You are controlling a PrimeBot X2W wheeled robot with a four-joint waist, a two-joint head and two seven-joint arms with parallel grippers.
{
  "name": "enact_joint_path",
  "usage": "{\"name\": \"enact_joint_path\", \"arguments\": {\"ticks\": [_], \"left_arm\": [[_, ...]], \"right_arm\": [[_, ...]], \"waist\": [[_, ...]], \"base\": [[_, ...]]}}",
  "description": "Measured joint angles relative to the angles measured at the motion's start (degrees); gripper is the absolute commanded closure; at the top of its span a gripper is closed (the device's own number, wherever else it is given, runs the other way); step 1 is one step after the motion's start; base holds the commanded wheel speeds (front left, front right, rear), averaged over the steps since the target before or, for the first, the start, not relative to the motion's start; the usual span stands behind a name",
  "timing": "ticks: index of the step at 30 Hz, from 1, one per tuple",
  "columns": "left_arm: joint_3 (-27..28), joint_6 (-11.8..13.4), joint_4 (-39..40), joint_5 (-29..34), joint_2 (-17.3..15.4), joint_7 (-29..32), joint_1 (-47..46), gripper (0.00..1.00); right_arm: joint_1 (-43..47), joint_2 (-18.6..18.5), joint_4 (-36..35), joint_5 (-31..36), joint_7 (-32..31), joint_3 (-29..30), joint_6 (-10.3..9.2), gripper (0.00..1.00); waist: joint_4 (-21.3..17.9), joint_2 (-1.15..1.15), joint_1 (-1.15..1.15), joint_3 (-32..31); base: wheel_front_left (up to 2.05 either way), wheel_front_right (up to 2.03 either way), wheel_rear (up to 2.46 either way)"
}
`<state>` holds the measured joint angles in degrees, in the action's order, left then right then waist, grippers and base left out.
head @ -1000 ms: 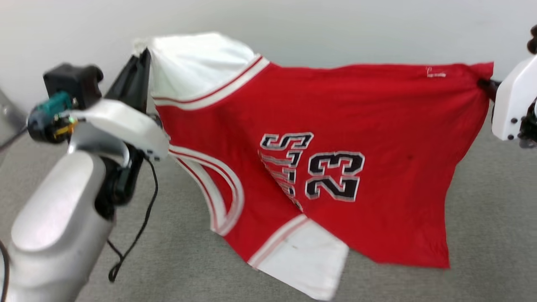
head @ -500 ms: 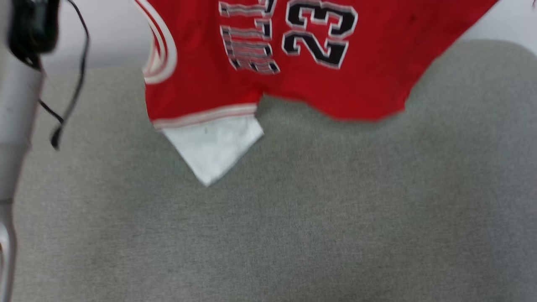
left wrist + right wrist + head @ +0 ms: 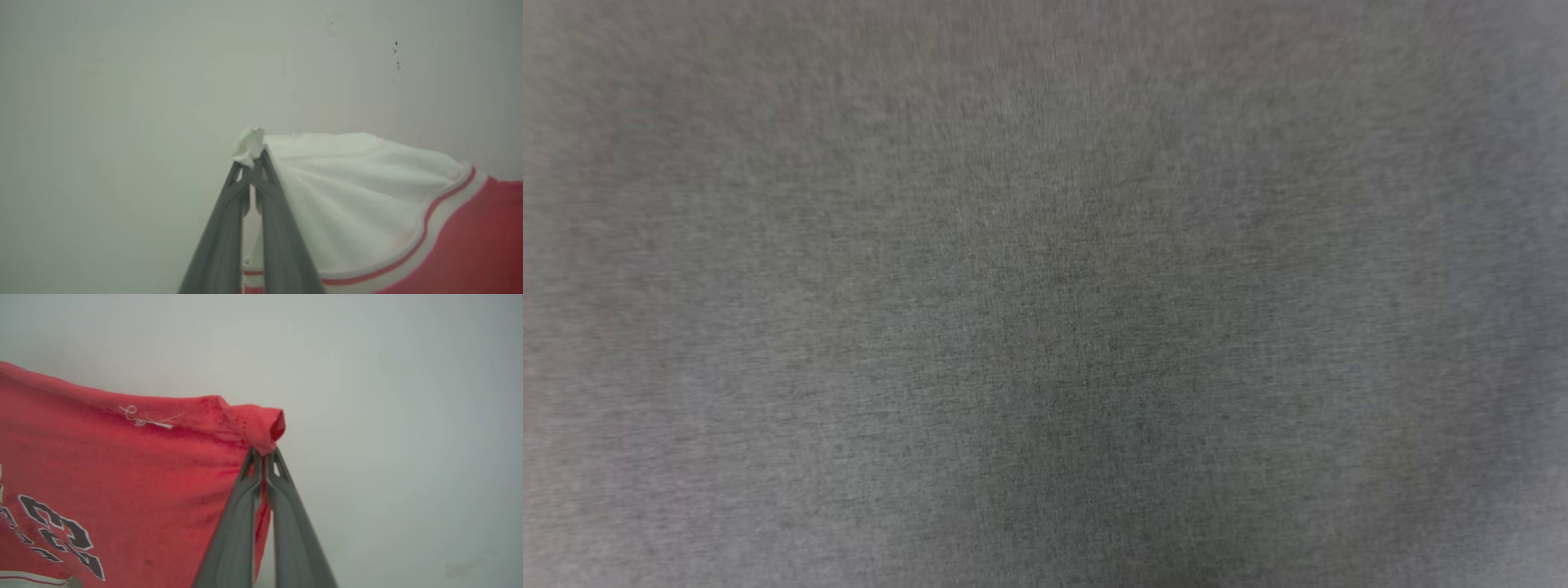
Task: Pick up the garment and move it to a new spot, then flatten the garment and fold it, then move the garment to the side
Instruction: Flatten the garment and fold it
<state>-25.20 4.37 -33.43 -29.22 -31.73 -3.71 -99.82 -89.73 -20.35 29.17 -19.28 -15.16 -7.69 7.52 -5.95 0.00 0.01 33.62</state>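
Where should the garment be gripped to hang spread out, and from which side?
At two far corners, from the outer ends: the left gripper pinches the white sleeve tip, the right gripper the red corner; the garment hangs flat between.

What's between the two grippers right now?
The garment: left gripper pinches its white sleeve in the left wrist view, right gripper its red corner in the right wrist view.

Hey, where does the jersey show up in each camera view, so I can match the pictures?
Head view: blurred grey surface.
Left wrist view: jersey at lower right, its white sleeve corner pinched by the left gripper.
Right wrist view: jersey at left, its red corner pinched by the right gripper.
Shared landmark: the pale wall behind both grippers.
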Motion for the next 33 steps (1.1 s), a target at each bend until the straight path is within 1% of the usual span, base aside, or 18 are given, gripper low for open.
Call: {"name": "enact_joint_path", "arguments": {"ticks": [5,9,14,19,22,26,29,33], "left_arm": [[0.47,0.87,-0.24,-0.27,0.66,-1.01,-0.81,1.0],[1.14,1.44,-0.1,-1.16,1.18,-1.82,-0.19,1.0],[1.63,1.78,-0.1,-2.74,2.13,-2.91,2.7,1.0],[2.36,1.59,-0.85,-5.21,3.46,-4.54,7.04,1.0],[2.89,0.69,-1.56,-6.98,4.0,-6.1,11.31,1.0],[3.38,-0.4,-1.77,-9.21,4.41,-7.78,19.28,1.0],[4.45,-0.82,-1.3,-11.81,4.26,-8.81,29.01,1.0],[5.54,-0.8,1.41,-14.88,3.71,-9.64,43.04,1.0]], "right_arm": [[-3.94,0.05,2.81,-0.64,3.59,-2.53,0.0,1.0],[-5.53,-0.08,5.17,-2.19,6.67,-5.66,0.0,1.0],[-6.07,-0.53,8.92,-4.44,8.78,-10.09,0.0,1.0],[-5.28,-1.31,12.24,-7.97,10.96,-13.97,-0.01,1.0],[-1.55,-1.96,13.52,-10.22,12.47,-16.68,-0.01,1.0],[5.92,-3.26,13.44,-12.96,13.84,-20.62,0.0,1.0],[14.05,-3.9,12.99,-15.34,14.65,-22.79,0.0,1.0],[24.29,-5.01,12.14,-18.07,15.51,-24.16,0.0,1.0]], "waist": [[-0.09,0.0,0.0,5.61],[0.2,0.0,0.0,8.61],[1.13,0.0,0.0,10.25],[2.08,0.0,0.0,9.61],[2.45,0.0,0.0,7.97],[3.01,0.0,-0.01,4.66],[3.25,0.0,-0.01,1.04],[3.54,0.0,-0.02,-4.55]], "base": [[0.0,0.0,0.0],[0.0,0.0,0.0],[0.0,0.0,0.0],[0.0,0.0,0.0],[0.0,0.0,0.0],[0.0,0.0,0.0],[0.0,0.0,0.0],[0.0,0.0,0.0]]}}
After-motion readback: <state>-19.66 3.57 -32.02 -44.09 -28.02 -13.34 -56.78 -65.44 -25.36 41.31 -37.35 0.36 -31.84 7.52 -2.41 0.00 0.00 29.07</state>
